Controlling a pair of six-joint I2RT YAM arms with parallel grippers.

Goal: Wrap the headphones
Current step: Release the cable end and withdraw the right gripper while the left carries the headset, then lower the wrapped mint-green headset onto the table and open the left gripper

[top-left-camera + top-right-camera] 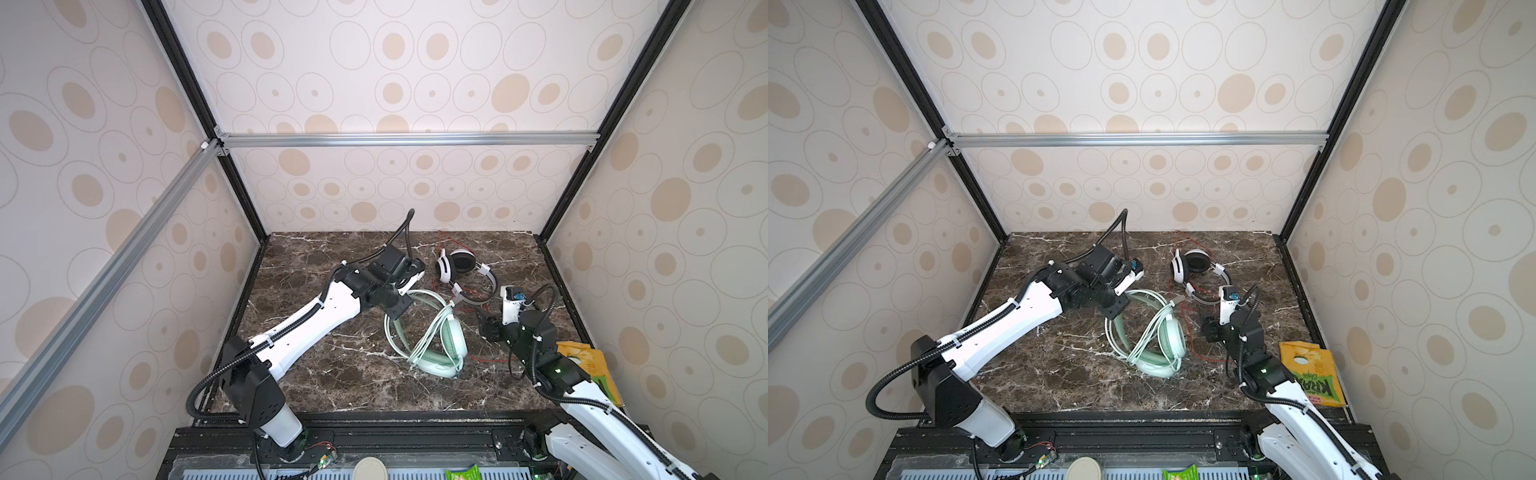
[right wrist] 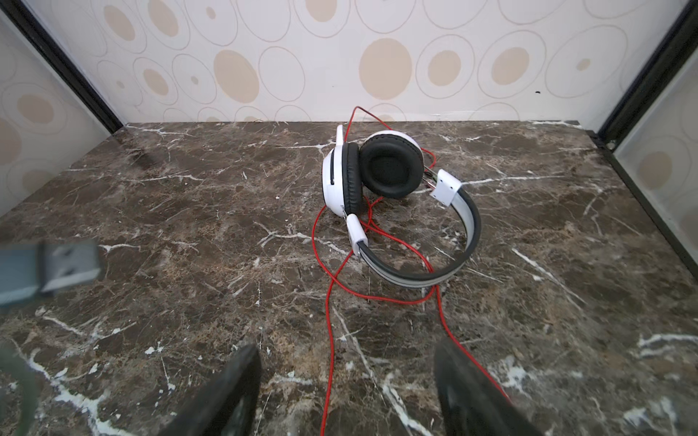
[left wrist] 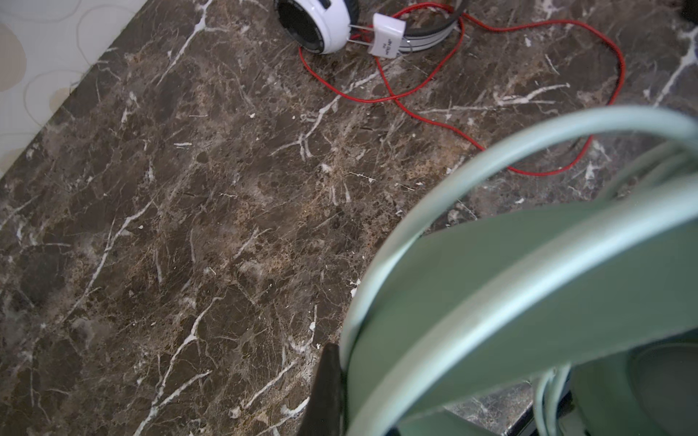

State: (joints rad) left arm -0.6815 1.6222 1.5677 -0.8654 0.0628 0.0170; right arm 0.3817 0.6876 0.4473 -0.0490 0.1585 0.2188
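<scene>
On the dark marble tabletop, mint-green headphones at the middle, their band tilted up and pinched in the left hand, right hand spread open low over the loose red cable, white-and-black headphones lying farther back, untouched.

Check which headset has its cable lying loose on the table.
The white-and-black headset: its red cable sprawls loose over the marble table. The mint-green headset has its pale cable bundled across itself.

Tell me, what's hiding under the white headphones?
The red cable snakes under the white headphones' headband, on the marble table. Whatever lies beneath the ear cups is covered, so I cannot tell.
</scene>
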